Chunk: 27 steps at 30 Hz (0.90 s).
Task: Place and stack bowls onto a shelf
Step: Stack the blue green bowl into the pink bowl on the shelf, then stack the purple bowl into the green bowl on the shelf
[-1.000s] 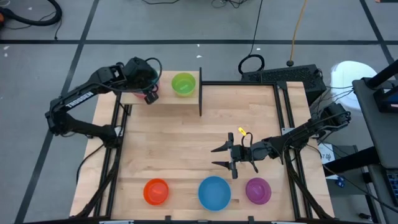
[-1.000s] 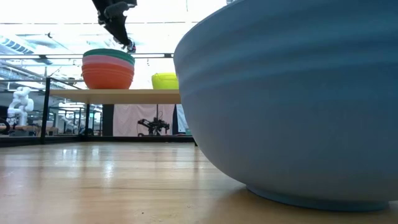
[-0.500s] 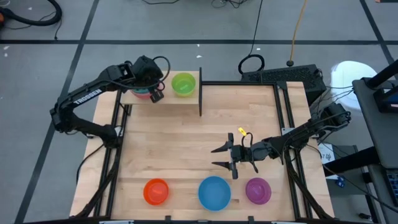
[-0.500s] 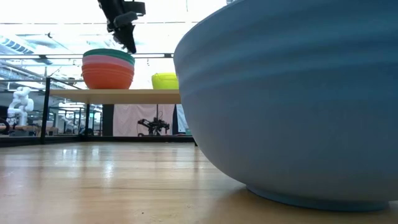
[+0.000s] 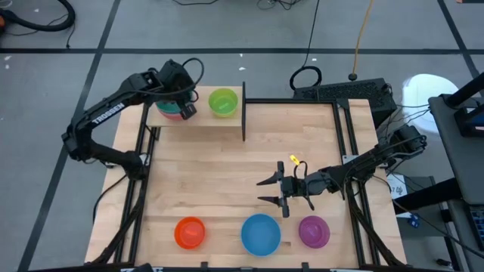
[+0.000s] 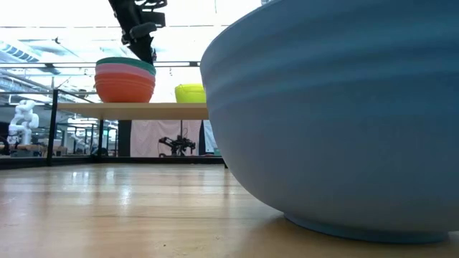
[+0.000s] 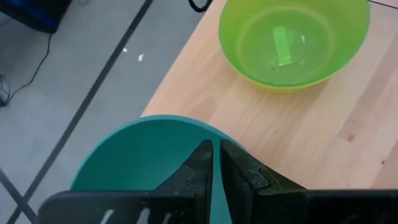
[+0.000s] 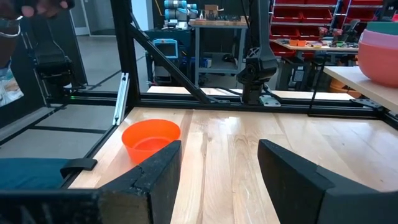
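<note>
The shelf stands at the table's far left. On it sits a stack of bowls with the teal bowl on top, pink and a red-orange one below, and beside it the green bowl. My left gripper is shut, pointing down over the teal bowl just inside its rim. The orange bowl, blue bowl and purple bowl rest along the near edge. My right gripper hangs open above the table, just beyond the blue bowl, pointing left. My left gripper comes from above with its shut fingertips right at the teal bowl's rim. I cannot tell whether they touch it. The bowl sits nested in the stack on the shelf.
A black post rises at the shelf's right end. Black frame rails run along the table's sides. Bare wood lies between the shelf and the near row of bowls. In the low view the blue bowl blocks most of the right side.
My left arm has swung a little toward the far edge and the right, uncovering the stack in the high view. Its gripper came down slightly over the teal bowl and closed further. The stack has not moved.
</note>
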### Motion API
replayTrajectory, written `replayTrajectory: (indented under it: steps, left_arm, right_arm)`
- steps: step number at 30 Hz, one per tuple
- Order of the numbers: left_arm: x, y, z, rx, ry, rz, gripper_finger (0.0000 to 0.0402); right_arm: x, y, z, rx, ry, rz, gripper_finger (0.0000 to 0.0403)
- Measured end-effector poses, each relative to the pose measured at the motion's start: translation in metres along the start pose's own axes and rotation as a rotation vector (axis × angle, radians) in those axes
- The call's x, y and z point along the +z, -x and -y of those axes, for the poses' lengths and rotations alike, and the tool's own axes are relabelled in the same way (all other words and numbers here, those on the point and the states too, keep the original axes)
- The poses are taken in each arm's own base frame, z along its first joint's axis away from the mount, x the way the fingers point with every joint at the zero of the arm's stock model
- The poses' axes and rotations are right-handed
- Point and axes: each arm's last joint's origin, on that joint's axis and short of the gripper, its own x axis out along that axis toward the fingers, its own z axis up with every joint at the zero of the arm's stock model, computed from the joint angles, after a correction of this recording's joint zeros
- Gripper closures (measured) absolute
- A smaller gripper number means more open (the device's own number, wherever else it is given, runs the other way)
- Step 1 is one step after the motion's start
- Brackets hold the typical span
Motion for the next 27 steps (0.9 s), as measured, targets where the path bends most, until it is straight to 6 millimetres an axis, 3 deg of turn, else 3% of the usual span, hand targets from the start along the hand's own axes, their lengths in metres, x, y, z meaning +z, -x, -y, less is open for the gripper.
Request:
replayTrajectory:
  steps: [10, 17, 22, 27]
  left_arm:
    - [-0.002, 0.006, -0.001, 0.005, -0.021, 0.016, 0.0366]
    - [-0.013, 0.049, 0.009, -0.075, 0.003, 0.164, 0.0367]
    - [-0.035, 0.08, 0.028, -0.193, -0.034, 0.287, 0.0367]
    - [-0.066, 0.084, 0.056, -0.32, -0.032, 0.411, 0.0367]
  right_arm:
    - [0.0, 0.0, 0.0, 0.0, 0.0, 0.0, 0.0196]
    - [0.0, 0.0, 0.0, 0.0, -0.026, -0.005, 0.0196]
    - [0.0, 0.0, 0.0, -0.004, -0.058, -0.002, 0.0196]
    - [0.0, 0.001, -0.001, -0.06, -0.102, 0.007, 0.0196]
